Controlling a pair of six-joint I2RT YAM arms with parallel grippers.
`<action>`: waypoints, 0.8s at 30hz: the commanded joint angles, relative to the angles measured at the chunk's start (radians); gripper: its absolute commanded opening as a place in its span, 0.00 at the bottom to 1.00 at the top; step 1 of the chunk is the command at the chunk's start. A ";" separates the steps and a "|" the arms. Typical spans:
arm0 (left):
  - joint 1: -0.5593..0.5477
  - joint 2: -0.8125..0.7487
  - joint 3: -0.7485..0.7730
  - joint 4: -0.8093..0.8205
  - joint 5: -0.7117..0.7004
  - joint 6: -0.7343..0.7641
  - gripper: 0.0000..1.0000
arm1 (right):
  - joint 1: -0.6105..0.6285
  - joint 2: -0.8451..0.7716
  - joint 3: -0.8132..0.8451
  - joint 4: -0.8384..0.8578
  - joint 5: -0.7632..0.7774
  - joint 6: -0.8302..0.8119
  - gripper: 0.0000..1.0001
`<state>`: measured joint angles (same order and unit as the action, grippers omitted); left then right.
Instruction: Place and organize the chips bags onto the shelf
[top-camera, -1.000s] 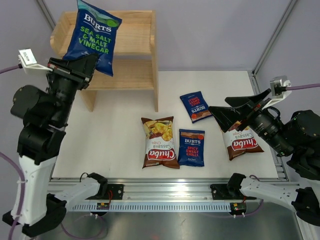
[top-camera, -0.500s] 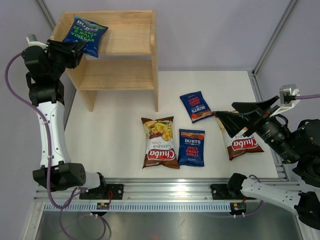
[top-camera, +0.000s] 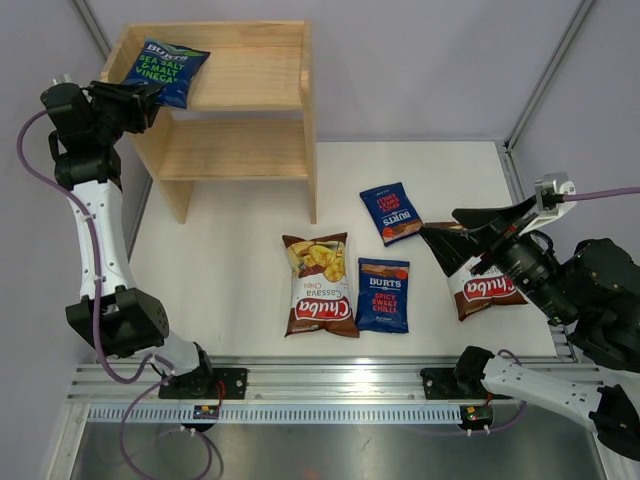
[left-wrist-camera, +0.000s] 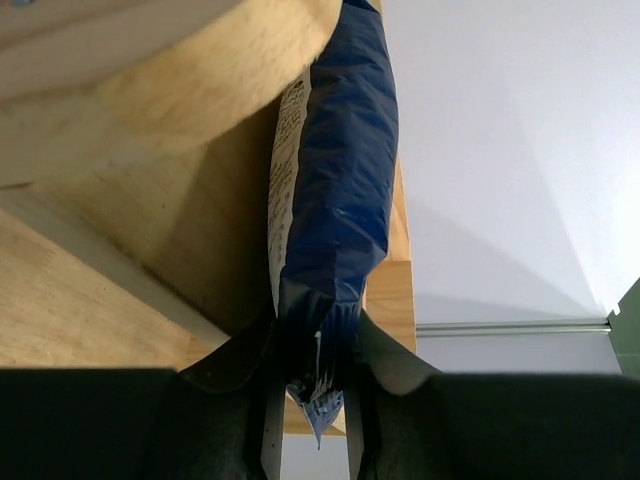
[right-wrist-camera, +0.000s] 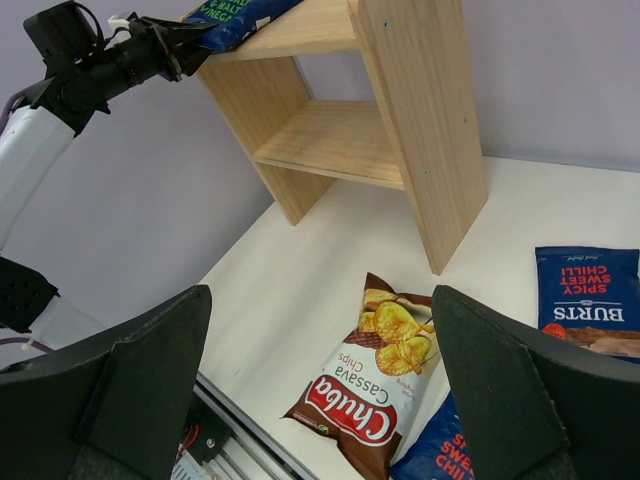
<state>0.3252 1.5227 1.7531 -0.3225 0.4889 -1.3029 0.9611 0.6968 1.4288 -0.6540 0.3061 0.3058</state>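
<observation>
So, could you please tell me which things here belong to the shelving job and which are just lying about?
Job: shelf; green-lettered Burts bag on its top tier, in the left gripper; two red-lettered Burts bags and two Chuba bags on the table.
Not the job (fixtures only): mounting rail; purple cables.

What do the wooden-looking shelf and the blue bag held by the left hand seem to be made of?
The shelf looks like light unfinished wood: grain lines show and the pale surface is matte. The blue bag seems thin glossy plastic film, perhaps foil-lined: it reflects light and creases where the left hand pinches its sealed edge.
</observation>
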 joint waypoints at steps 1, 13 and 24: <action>0.006 0.022 0.074 -0.039 -0.018 0.008 0.09 | -0.002 -0.016 -0.022 0.070 0.036 -0.022 1.00; -0.002 0.108 0.190 -0.104 -0.134 -0.004 0.10 | -0.002 -0.019 -0.093 0.137 0.028 -0.045 0.99; -0.026 0.126 0.234 -0.158 -0.190 0.056 0.38 | -0.002 -0.019 -0.148 0.169 0.033 -0.051 0.99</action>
<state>0.3084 1.6669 1.9770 -0.4744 0.3630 -1.3014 0.9611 0.6716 1.2846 -0.5423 0.3153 0.2749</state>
